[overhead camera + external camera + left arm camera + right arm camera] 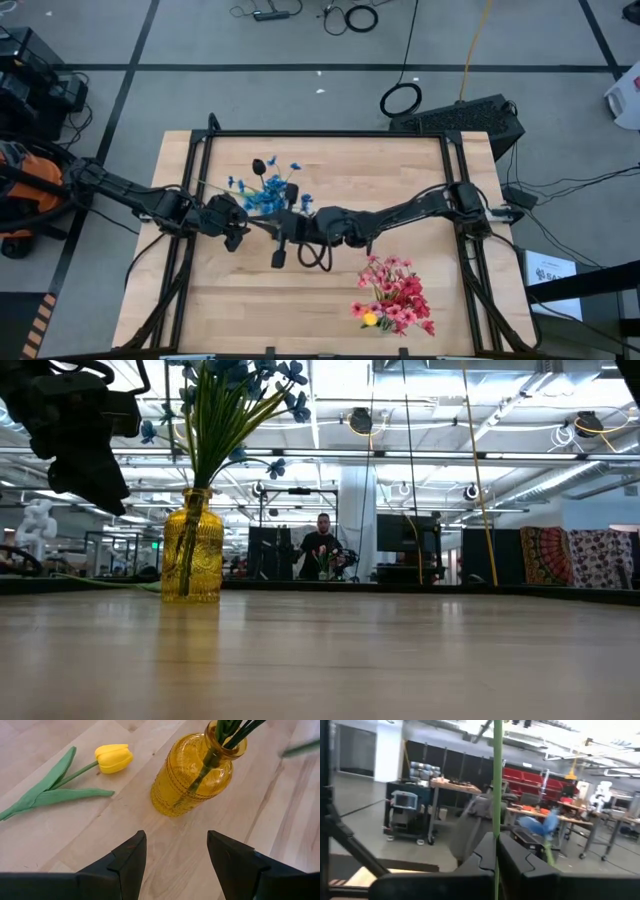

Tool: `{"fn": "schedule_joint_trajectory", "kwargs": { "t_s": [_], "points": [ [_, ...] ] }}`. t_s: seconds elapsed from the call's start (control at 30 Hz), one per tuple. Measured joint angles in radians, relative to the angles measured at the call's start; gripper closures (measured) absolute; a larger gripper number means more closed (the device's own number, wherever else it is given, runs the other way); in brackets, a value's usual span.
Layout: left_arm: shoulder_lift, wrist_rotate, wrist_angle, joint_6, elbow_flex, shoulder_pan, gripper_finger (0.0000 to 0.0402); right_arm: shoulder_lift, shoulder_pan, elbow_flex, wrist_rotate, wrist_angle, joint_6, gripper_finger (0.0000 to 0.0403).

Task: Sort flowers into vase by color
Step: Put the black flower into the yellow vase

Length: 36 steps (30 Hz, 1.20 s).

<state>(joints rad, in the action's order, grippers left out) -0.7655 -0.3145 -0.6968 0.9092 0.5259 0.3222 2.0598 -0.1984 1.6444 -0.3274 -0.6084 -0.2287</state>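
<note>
An amber glass vase (192, 775) stands on the table and holds blue flowers (268, 195) on green stems (215, 420). My left gripper (175, 865) is open and hovers just short of the vase, on its left (240, 222); it shows dark at the upper left in the low view (85, 435). My right gripper (496, 865) is high above the table, shut on a thin green stem. A blue blossom (540, 824) shows just beyond it. A yellow tulip (114, 758) lies flat on the table near the vase. My right gripper pinches a thin green stem (497, 810) between its two fingers. The fingers point level and lie across the stem, which stands upright and runs out of the top of the wrist view. Which blossom it carries does not show.
A bunch of pink and red flowers (398, 295) with a yellow bud (370, 318) lies on the table's near right part. The two arms meet close together at the table's middle. Bare wood (220, 300) lies toward the near left. A person stands far off in the room (322, 545).
</note>
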Motion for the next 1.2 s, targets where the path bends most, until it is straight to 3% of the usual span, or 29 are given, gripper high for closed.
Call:
{"fn": "schedule_joint_trajectory", "kwargs": {
  "t_s": [0.2, 0.9, 1.2],
  "points": [
    [0.0, 0.0, 0.0, 0.0, 0.0, 0.0, 0.0188, 0.001, 0.006, 0.0, -0.069, 0.031, -0.042, 0.0402],
    [0.0, -0.001, 0.0, 0.0, 0.0, 0.0, 0.0188, -0.001, 0.051, 0.0, -0.067, 0.231, 0.064, 0.0402],
    [0.0, -0.011, 0.0, 0.0, 0.0, 0.0, 0.0188, -0.001, 0.053, 0.0, -0.069, 0.396, 0.09, 0.0403]
  ]
}}
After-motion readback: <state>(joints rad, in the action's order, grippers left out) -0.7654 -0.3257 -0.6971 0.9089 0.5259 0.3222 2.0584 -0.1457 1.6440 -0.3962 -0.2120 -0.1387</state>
